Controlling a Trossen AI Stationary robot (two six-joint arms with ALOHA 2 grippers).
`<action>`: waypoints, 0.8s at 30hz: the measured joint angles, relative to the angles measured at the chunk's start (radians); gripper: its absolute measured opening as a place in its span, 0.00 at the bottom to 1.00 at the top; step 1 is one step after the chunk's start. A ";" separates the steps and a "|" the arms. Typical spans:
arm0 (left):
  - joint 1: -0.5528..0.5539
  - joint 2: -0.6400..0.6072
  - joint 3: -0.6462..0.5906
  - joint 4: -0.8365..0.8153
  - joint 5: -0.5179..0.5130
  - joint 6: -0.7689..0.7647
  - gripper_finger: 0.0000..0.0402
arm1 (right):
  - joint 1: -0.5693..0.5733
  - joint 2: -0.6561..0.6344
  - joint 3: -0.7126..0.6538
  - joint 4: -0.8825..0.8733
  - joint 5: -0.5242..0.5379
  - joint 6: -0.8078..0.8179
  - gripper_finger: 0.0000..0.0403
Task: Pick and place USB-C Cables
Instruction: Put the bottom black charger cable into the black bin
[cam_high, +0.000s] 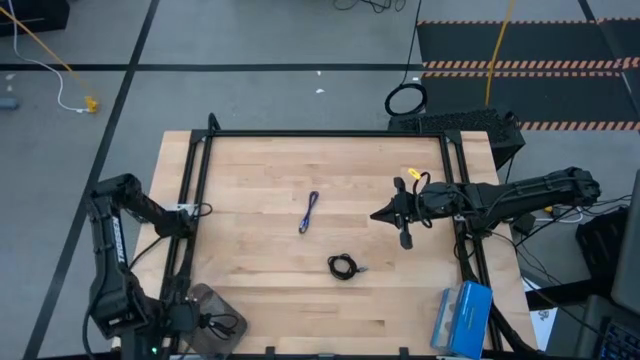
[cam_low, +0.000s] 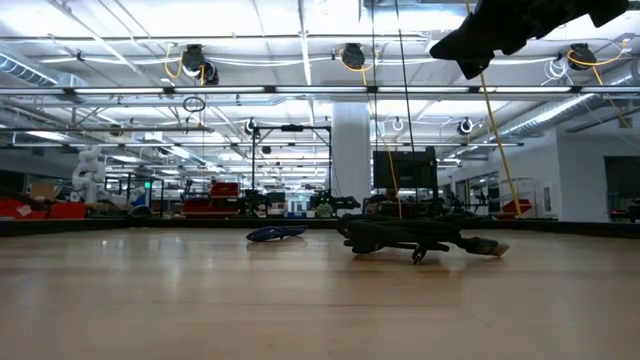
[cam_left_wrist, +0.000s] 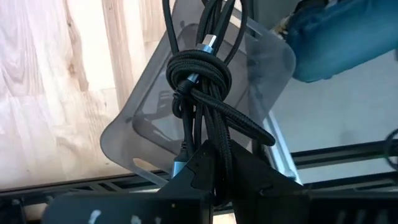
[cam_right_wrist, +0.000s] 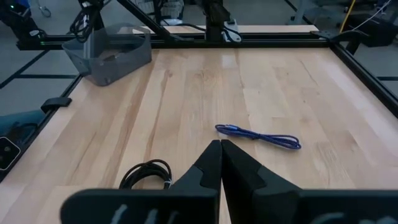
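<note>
My left gripper (cam_left_wrist: 219, 167) is at the table's near left corner, shut on a black knotted cable bundle (cam_left_wrist: 199, 81) above a grey translucent bin (cam_left_wrist: 134, 134). In the high view the bin (cam_high: 205, 298) and that gripper (cam_high: 200, 322) sit at the near left. A second black cable bundle (cam_high: 343, 266) and the purple-blue cable (cam_high: 309, 212) lie flat on the wood mid-table. My right gripper (cam_high: 383, 214) hovers shut, raised above the table, right of the purple-blue cable (cam_right_wrist: 258, 135) and beyond the black bundle (cam_right_wrist: 146, 174). My left gripper pinches the black bundle between its two fingers by the strands (cam_left_wrist: 214, 149) just behind the wrapped knot (cam_left_wrist: 198, 78). The fingers come from above. The bundle is lifted clear of the table and hangs over the bin; whether its lower loops touch the bin, I cannot tell.
A black metal frame (cam_high: 320, 133) borders the table. A blue box (cam_high: 462, 318) sits at the near right corner. A thick black cable ring (cam_high: 405, 99) and a yellow cord (cam_high: 497, 50) lie on the floor beyond the far edge. Bare wood (cam_high: 260, 170) lies around the cables.
</note>
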 joint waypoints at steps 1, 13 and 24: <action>0.000 0.007 0.000 0.000 -0.001 0.008 0.06 | 0.000 0.000 0.000 0.000 0.000 0.000 0.00; 0.001 0.078 -0.001 -0.024 -0.003 0.006 0.06 | 0.000 0.000 0.000 0.000 0.000 0.002 0.00; 0.057 0.095 -0.050 0.014 0.044 0.029 0.06 | 0.000 0.000 0.000 0.010 0.000 0.003 0.00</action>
